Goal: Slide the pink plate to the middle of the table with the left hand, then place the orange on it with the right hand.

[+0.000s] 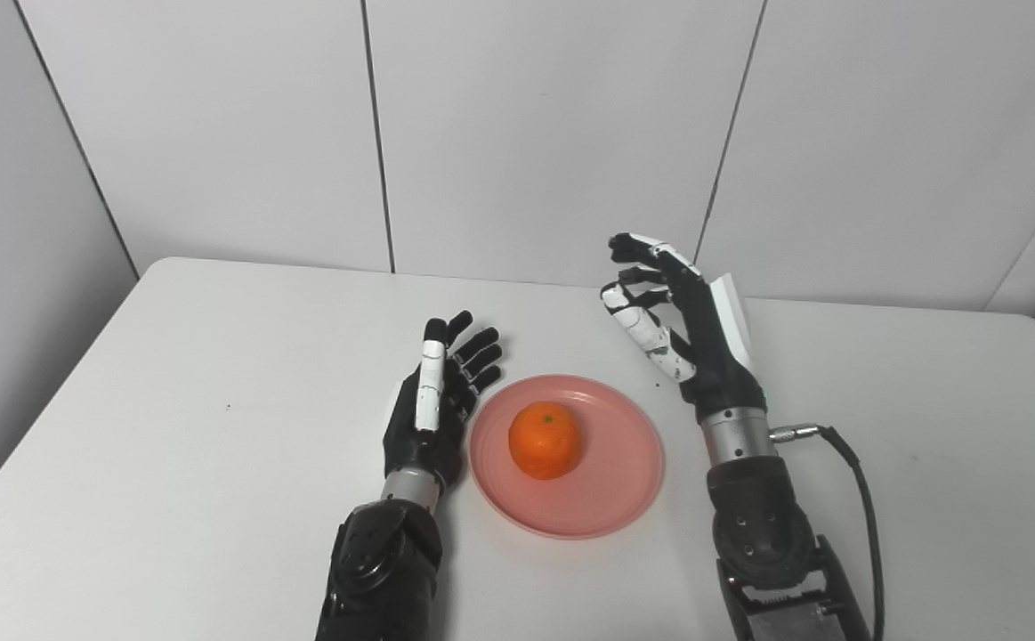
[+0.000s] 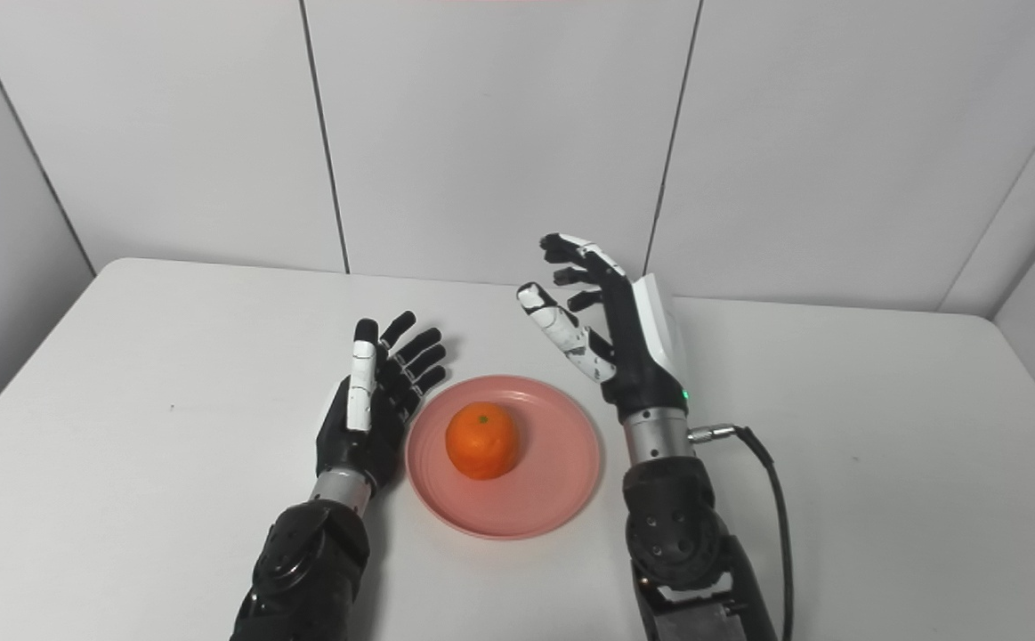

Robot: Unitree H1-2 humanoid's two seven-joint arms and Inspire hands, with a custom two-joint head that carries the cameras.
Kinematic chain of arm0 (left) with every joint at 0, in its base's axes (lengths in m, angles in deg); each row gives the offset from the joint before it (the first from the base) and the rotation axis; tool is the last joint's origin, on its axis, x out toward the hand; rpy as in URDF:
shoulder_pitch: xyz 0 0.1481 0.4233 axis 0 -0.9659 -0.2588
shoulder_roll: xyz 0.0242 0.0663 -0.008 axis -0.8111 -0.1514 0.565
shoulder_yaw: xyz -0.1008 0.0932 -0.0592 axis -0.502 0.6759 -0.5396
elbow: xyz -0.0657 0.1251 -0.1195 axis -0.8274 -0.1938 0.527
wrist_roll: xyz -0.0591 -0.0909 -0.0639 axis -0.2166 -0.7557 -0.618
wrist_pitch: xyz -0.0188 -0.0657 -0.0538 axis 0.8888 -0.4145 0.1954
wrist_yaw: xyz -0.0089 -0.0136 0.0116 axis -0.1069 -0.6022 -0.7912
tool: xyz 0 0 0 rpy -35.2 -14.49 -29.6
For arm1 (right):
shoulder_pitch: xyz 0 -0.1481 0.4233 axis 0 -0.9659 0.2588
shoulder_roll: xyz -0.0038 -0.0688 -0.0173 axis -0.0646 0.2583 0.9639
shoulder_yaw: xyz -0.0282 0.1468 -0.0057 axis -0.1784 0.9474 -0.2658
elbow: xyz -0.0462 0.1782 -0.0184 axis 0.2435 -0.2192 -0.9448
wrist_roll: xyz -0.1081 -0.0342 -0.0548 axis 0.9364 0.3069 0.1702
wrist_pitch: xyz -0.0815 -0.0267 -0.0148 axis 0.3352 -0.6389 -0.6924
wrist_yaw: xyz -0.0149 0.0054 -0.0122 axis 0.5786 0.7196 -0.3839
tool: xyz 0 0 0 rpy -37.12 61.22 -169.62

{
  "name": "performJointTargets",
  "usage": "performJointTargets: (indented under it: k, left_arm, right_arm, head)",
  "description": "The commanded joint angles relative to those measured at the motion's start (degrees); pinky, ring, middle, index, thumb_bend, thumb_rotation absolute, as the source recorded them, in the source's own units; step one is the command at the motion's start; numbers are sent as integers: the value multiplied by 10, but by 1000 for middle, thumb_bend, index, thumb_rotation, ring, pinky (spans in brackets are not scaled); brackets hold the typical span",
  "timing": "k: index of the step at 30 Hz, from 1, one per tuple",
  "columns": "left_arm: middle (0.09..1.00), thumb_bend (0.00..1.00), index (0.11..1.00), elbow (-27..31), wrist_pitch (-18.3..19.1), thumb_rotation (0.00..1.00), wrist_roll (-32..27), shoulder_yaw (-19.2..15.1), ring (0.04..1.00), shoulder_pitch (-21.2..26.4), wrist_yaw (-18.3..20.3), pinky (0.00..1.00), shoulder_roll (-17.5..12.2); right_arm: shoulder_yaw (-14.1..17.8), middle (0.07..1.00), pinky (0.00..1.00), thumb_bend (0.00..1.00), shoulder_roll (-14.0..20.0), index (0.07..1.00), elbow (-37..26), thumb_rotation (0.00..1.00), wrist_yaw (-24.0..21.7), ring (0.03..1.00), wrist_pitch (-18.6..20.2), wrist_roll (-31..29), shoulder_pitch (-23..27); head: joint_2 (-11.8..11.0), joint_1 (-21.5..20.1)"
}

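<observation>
A pink plate (image 1: 608, 499) lies on the white table (image 1: 170, 427) near the middle. An orange (image 1: 545, 440) sits on the plate, a little left of its centre. My left hand (image 1: 439, 396) is open and empty, fingers straight, resting just left of the plate's rim. My right hand (image 1: 682, 325) is open and empty, fingers spread and slightly curled, raised above the table just right of and behind the plate. The same scene shows in the right eye view, with the orange (image 2: 481, 441) on the plate (image 2: 553, 485).
A black cable (image 1: 864, 499) runs from my right wrist down along the forearm. White wall panels (image 1: 535, 133) stand behind the table's far edge.
</observation>
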Motion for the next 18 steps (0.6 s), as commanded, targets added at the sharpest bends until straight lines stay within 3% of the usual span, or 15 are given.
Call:
performJointTargets:
  k: [1,12,18]
  left_arm:
    - [841,895,836,3,-5,807,13,-6,869,-9,-24,912,-4]
    - [881,854,860,-18,-149,886,127,23,894,-11,-33,977,-65]
    - [900,818,879,-36,-190,859,151,31,911,-19,-37,961,-85]
  right_arm:
    - [19,759,617,866,-1,736,0,1000,-2,699,-44,-44,6]
    - [81,797,746,862,-25,787,49,1000,1,762,-50,-155,-60]
    - [110,821,789,830,-42,816,71,1000,1,808,-59,-204,-84]
  head:
    - [0,-2]
    - [3,-9]
    - [4,-15]
